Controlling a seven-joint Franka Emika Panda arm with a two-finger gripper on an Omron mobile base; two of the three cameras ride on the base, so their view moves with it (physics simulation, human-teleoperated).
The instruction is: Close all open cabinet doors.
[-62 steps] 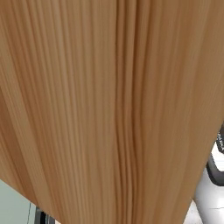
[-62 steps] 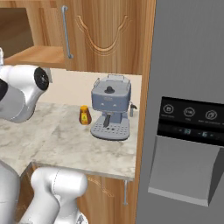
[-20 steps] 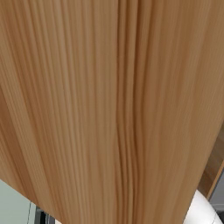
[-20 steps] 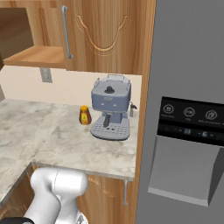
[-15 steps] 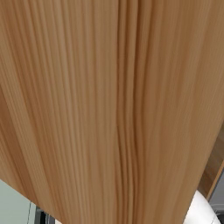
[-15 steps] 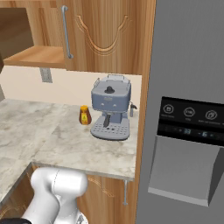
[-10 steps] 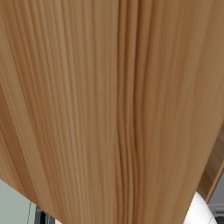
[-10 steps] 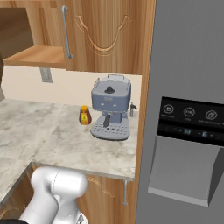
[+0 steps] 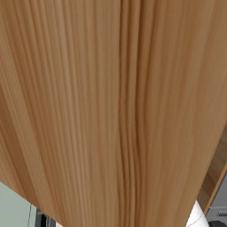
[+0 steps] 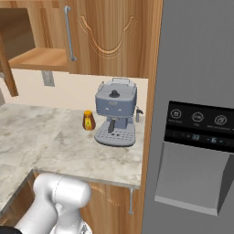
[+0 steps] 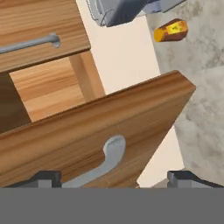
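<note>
Just ahead of the hand, the open cabinet door [image 11: 100, 131] is medium-brown wood with straight grain and a smooth satin finish, and its bar handle [image 11: 107, 158] looks like brushed silver metal. Farther beyond the hand, the worktop [image 10: 59, 146] is pale grey-veined marble with a soft sheen. On it stand a blue-grey coffee machine [image 10: 115, 117] of matt plastic or painted metal and a small glossy amber bottle [image 10: 88, 120].

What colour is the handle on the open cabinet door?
Silver-grey, on the open cabinet door; its handle shows best in the hand view.
</note>
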